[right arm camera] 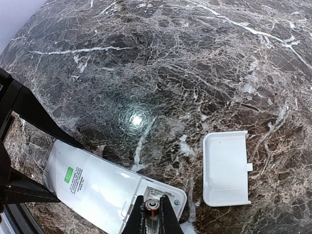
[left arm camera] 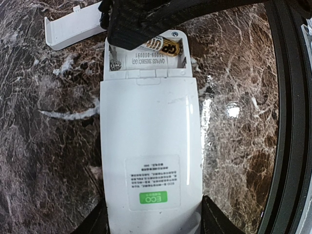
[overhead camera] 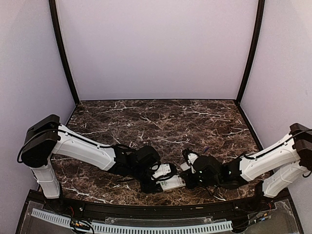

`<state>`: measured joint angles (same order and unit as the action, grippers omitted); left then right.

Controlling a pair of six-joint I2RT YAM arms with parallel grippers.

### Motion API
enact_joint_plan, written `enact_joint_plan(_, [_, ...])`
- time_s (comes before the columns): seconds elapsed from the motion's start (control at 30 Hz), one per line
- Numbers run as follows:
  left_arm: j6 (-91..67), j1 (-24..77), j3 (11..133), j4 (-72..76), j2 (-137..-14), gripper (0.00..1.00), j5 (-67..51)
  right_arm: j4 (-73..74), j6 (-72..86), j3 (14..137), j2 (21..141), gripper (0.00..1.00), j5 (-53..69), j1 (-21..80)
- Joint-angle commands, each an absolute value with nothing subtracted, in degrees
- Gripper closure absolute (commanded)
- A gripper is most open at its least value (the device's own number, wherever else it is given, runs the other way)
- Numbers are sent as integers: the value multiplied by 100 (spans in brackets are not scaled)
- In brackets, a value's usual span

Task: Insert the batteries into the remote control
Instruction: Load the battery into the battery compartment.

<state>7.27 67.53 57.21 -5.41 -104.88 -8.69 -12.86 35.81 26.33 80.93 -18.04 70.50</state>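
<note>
The white remote control (left arm camera: 148,146) lies back side up on the marble, its battery compartment open at the far end. My left gripper (left arm camera: 153,222) is shut on its near end; it also shows in the top view (overhead camera: 155,183). My right gripper (right arm camera: 157,217) is shut on a gold-and-black battery (right arm camera: 157,212) and holds it at the compartment (right arm camera: 163,197). In the left wrist view the battery (left arm camera: 165,46) slants across the far slot under the right gripper (left arm camera: 141,19). The near slot's spring (left arm camera: 115,64) is bare. A tiny bluish speck (overhead camera: 207,147) may be a second battery.
The loose white cover plate (right arm camera: 225,168) lies inner side up on the marble just beyond the remote's open end; it also shows in the left wrist view (left arm camera: 73,29). The table's dark front rim (left arm camera: 287,122) runs close beside the remote.
</note>
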Motion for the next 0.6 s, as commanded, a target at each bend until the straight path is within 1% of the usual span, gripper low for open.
enact_joint_plan(0.0, [619, 6803, 5493, -1336, -10617, 90, -806, -729, 3607, 2597, 8433, 100, -1779, 7120])
enact_joint_plan(0.2, [623, 6803, 5480, -1369, -10611, 90, -787, -270, 3934, 2734, 8747, 100, -1844, 7180])
enact_joint_plan(0.57, [549, 6802, 5410, -1349, -10582, 92, -689, 360, 4315, 2771, 8643, 100, -2190, 7249])
